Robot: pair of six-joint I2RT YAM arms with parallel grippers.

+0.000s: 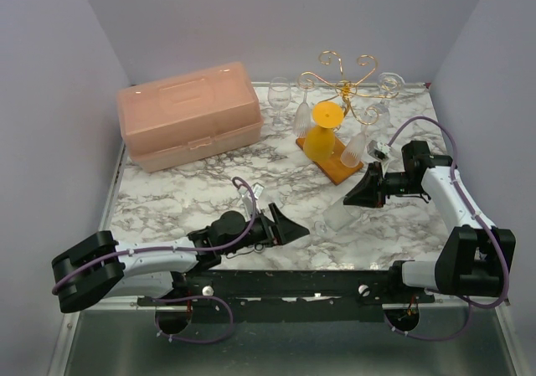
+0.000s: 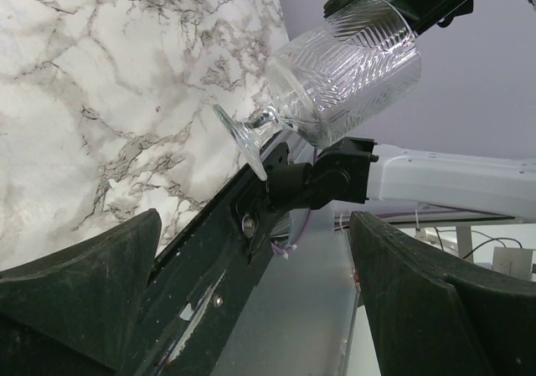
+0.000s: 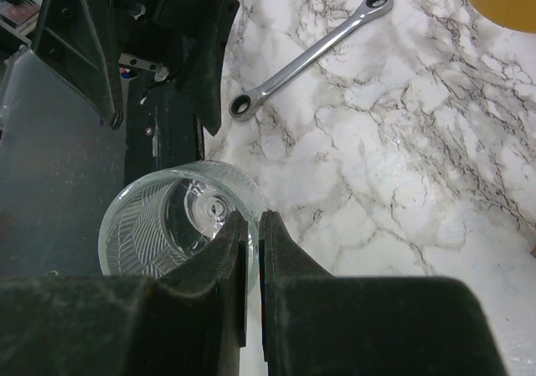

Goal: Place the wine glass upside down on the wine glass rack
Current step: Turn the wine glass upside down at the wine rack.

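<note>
Right fingers (image 3: 222, 259) were nearly together, pinching the rim wall of the clear ribbed wine glass (image 3: 155, 221), one pad inside the bowl and one outside. So the right gripper (image 3: 254, 250) had the glass by its mouth. The left wrist view showed it tilted, foot low and pointing toward the left arm, bowl mouth up at the gripper. It looked off the table, but I couldn't confirm a gap.

Left fingers (image 2: 92, 267) were spread fully wide with nothing between them. The left gripper (image 2: 255, 225) was raised near the front rail, ready to take the glass.

The glass was over the middle-right part of the white-grey marble-pattern table (image 1: 184, 200), just in front of the gold wire wine glass rack (image 1: 345, 79) at the back right. The rack's flat orange-brown base (image 1: 343, 173) lay between the two. A yellow upside-down glass (image 1: 321, 137) hung on the near side of the rack, with other clear glasses (image 1: 356, 146) around it. A pink plastic lidded box (image 1: 188, 116) stood back left, and a silver ratchet wrench (image 3: 310, 54) lay flat on the marble.

Judgement: grasp done, handover to the left gripper in hand.

Next move calls for:
- closing the left gripper on the glass, then opening the right
- rotating the wrist until the foot is on top
- carrying the glass back to a free scroll arm
- sliding the stem in so the foot catches

Risks: a rim pinch gives a weak hold on a glass this size. The neighbouring glasses also leave little room.
</note>
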